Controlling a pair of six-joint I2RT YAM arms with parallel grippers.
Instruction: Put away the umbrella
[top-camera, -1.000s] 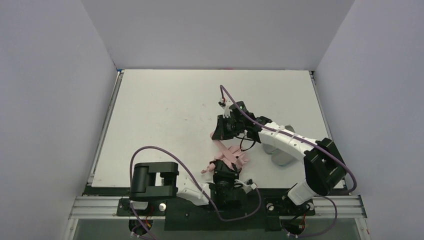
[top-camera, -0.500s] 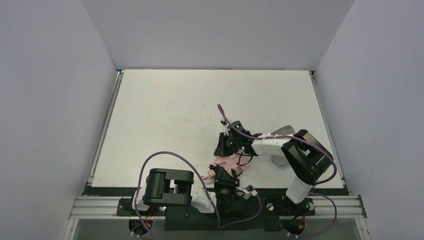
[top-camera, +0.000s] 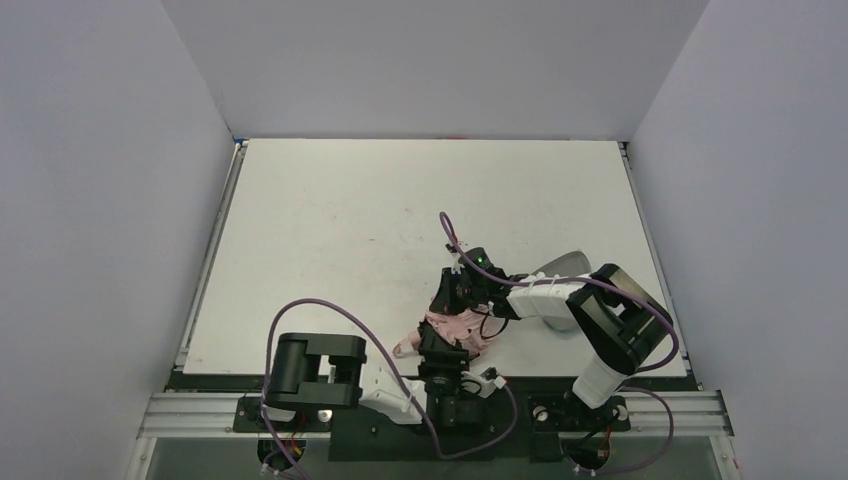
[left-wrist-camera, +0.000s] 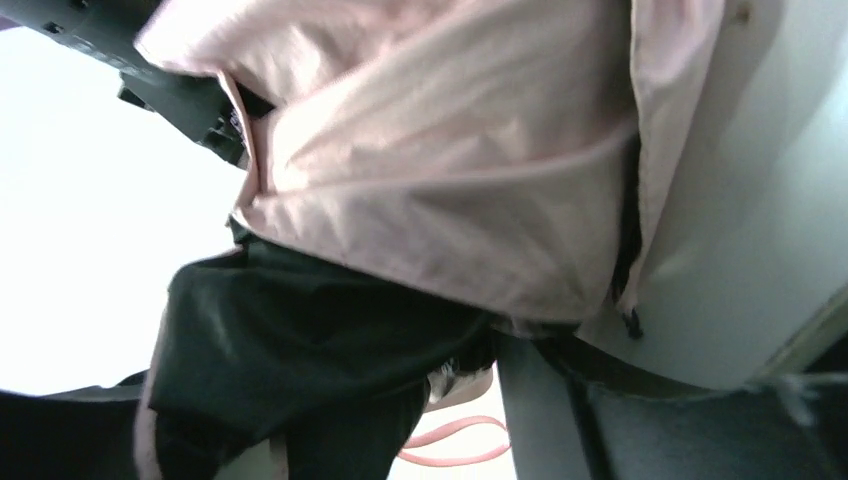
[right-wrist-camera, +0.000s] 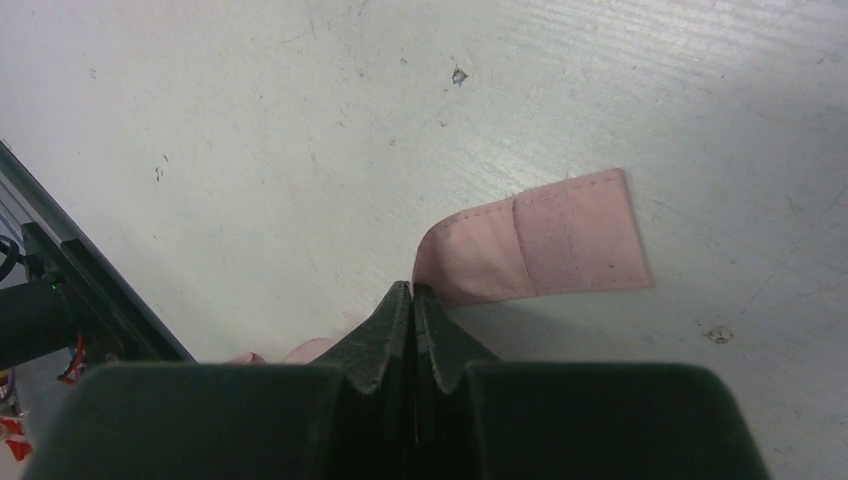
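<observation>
The umbrella is seen as a crumpled bunch of pale salmon-pink fabric at the near edge of the table, just ahead of the arm bases — black ribs show at its folds. Its flat stitched strap is pinched between the pressed-together fingers of the right gripper. The left gripper is set against the fabric — it is open, though its exact spread, and whether that is changing, cannot be told. The white table is scuffed and speckled, enclosed by plain grey walls.
</observation>
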